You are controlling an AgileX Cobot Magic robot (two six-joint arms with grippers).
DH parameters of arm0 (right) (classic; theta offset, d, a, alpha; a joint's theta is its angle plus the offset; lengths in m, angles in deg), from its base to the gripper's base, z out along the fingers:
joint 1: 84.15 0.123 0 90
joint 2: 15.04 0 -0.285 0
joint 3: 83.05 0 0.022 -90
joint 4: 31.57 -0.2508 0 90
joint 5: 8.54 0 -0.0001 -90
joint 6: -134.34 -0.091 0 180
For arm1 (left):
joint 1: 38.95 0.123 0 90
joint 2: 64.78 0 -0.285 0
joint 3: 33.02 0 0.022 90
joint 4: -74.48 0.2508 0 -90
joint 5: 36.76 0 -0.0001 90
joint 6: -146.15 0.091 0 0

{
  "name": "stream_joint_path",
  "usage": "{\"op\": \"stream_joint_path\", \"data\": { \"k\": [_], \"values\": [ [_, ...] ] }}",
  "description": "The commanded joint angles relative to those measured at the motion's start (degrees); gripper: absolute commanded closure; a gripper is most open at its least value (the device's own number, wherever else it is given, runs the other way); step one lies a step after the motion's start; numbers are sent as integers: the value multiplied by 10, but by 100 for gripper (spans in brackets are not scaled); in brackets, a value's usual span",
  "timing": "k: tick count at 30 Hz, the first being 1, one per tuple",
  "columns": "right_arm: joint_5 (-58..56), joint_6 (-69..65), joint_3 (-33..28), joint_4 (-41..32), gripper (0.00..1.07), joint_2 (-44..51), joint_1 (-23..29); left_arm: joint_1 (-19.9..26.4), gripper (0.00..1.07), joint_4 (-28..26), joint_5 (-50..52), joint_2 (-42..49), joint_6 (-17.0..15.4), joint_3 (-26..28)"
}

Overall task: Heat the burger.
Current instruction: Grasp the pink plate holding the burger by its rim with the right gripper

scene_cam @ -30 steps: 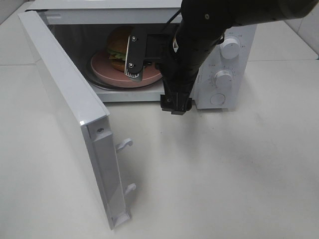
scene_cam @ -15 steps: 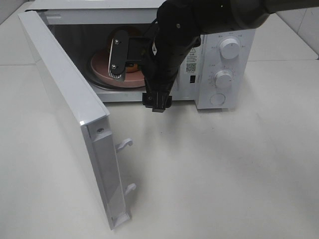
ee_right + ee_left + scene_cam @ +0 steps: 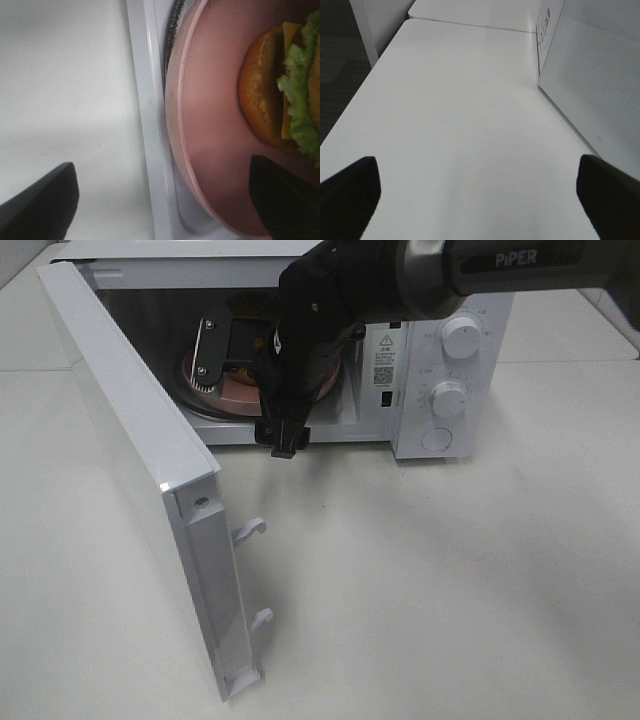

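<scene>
The burger [image 3: 274,102], with golden bun, green lettuce and yellow cheese, sits on a round pink plate [image 3: 215,130] inside the open microwave [image 3: 440,390]. In the high view the arm hides the burger and only a strip of the plate [image 3: 238,392] shows. My right gripper [image 3: 160,200] is open and empty, at the cavity's front left over the plate's edge, apart from the burger. It also shows in the high view [image 3: 212,358]. My left gripper [image 3: 477,192] is open and empty over bare table, beside the microwave door's outer face [image 3: 600,75].
The microwave door [image 3: 130,440] stands swung wide open to the left, its latch hooks [image 3: 250,530] pointing at the table's middle. Two knobs [image 3: 460,337] are on the panel at the right. The right arm [image 3: 320,300] spans the cavity's opening.
My right arm has swung left across the microwave's opening, moving the open gripper from in front of the burger to the plate's left edge. The burger, plate and door have not moved.
</scene>
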Motion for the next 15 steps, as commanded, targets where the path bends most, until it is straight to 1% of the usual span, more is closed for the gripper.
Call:
{"op": "stream_joint_path", "data": {
  "k": [1,2,4,7,9,14,15],
  "values": [
    [4,-4,28,-1,20,-29,1,-4,6,-2,7,12,-2,0],
    [4,-4,28,-1,20,-29,1,-4,6,-2,7,12,-2,0],
    [4,-4,50,-3,20,-45,0,-4,6,-2,7,12,-2,0],
    [3,-4,56,-5,20,-50,0,-4,6,-2,7,12,-2,0],
    [3,-1,77,-17,21,-69,-1,-4,6,-2,7,12,-2,0],
    [5,2,94,-16,22,-84,-8,-4,6,-2,7,12,-2,0],
    [4,2,106,-16,22,-93,-8,-4,6,-2,7,12,-2,0]
  ]
}}
